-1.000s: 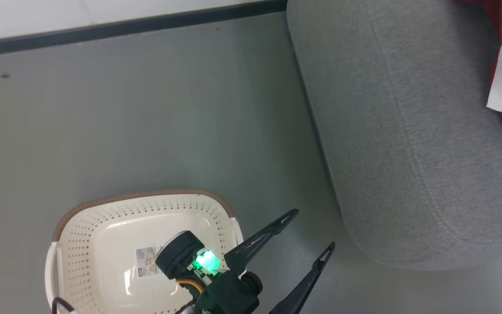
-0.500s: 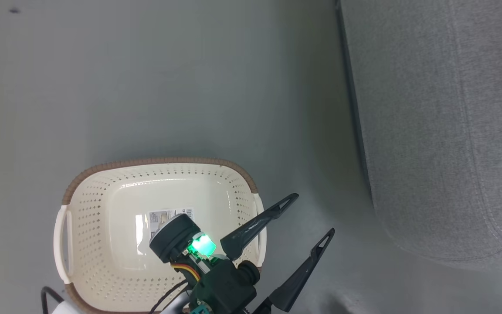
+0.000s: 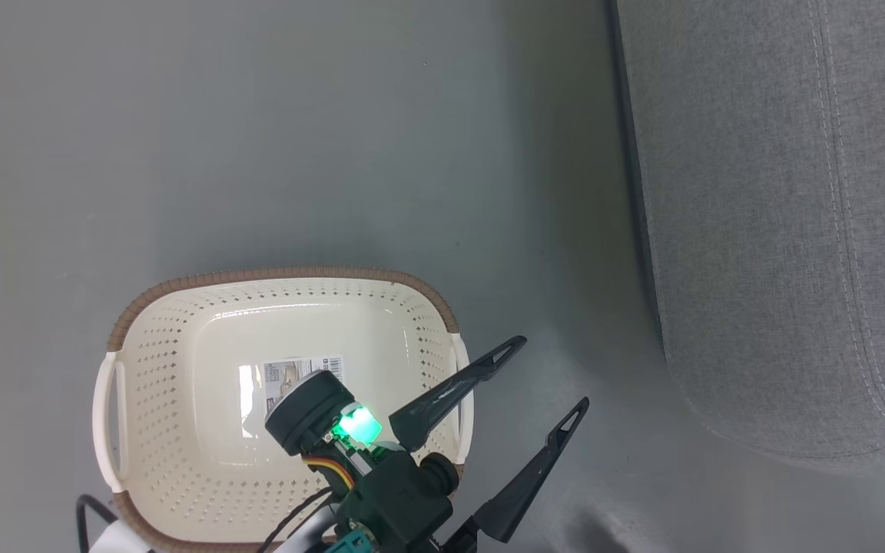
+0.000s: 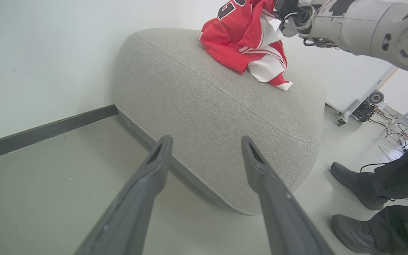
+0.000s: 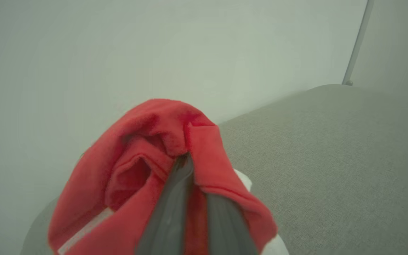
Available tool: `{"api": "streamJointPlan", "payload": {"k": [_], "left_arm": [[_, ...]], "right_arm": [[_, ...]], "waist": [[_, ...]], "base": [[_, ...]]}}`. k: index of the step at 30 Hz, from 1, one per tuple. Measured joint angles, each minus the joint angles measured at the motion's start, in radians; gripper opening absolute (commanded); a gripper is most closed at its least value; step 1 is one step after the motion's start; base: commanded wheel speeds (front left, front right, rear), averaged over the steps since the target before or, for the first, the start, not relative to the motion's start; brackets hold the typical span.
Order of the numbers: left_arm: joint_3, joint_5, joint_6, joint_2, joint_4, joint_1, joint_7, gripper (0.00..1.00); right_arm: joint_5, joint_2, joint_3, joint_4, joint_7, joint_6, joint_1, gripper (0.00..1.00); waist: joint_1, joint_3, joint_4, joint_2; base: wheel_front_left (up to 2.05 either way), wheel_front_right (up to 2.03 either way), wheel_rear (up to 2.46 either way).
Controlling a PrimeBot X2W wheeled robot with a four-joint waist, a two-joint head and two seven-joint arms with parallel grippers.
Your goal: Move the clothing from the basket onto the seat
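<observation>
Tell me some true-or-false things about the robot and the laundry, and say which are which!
1. The basket holds red clothes. False: no clothes show in it, just a sticker on its bottom.
2. The left hand is open. True.
3. The right hand is open and empty. False: it is shut on the red clothing.
4. The clothing touches the seat. True.
5. The basket sits on the seat. False: it sits on the floor beside it.
</observation>
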Motion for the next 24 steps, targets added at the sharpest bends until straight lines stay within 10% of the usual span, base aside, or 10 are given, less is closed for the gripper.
{"api": "streamJointPlan", "payload": {"k": [5,6,7,8,24], "left_arm": [[-0.002,0.000,-0.001,0.000,0.012,-0.015,-0.009,1.00],[-0.002,0.000,-0.005,0.000,0.018,-0.017,-0.009,1.00],[-0.003,-0.001,-0.008,0.000,0.024,-0.017,-0.014,1.00],[-0.005,-0.001,-0.008,-0.001,0.027,-0.017,-0.017,1.00],[-0.005,-0.017,-0.007,-0.029,0.103,-0.017,-0.075,1.00]], "right_arm": [[0.009,0.012,-0.004,0.052,-0.001,0.003,0.000,0.00],[0.009,0.013,-0.004,0.061,-0.002,0.003,0.000,0.27],[0.009,0.013,-0.005,0.070,-0.002,0.003,0.000,0.79],[0.009,0.013,-0.005,0.077,-0.003,0.003,0.000,1.00],[-0.016,0.034,0.025,0.129,-0.048,0.012,0.050,1.00]], "waist": [[0.0000,-0.003,0.000,0.0000],[0.0001,-0.006,0.001,0.0000],[0.0000,-0.009,0.001,0.0000],[0.0000,-0.013,0.002,0.0000],[0.0000,-0.112,0.009,-0.0002]], "base": [[0.00,0.00,0.00],[0.00,0.00,0.00],[0.00,0.00,0.00],[0.00,0.00,0.00],[0.00,0.00,0.00]]}}
